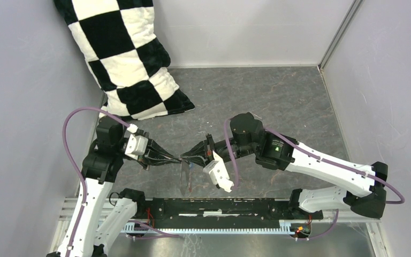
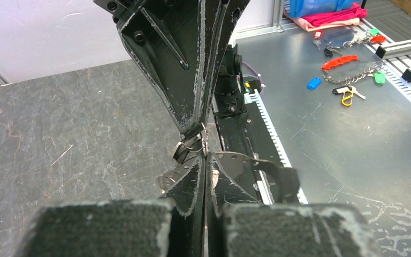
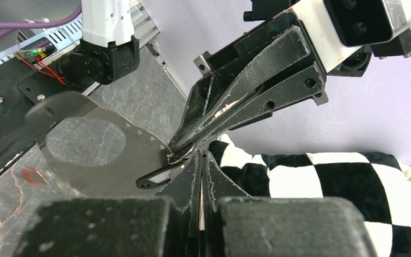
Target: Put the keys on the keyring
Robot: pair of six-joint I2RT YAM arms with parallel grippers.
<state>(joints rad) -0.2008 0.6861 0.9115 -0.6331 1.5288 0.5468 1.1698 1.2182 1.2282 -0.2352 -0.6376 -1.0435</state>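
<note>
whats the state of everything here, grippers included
left gripper: shut, tip at the wire ring
right gripper: shut, tip meeting the left one
wire ring: caught where the two tips meet, off the table
metal plate: hanging at the tips, in the air
pillow: propped against the left wall

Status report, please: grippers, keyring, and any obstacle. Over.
Left gripper and right gripper both shut, tip to tip on the keyring. Flat metal piece hangs at it. Checkered pillow far behind, not in the way.

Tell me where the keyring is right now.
In the top view, the keyring is pinched above the table's near middle, where the left gripper and right gripper meet tip to tip.
</note>
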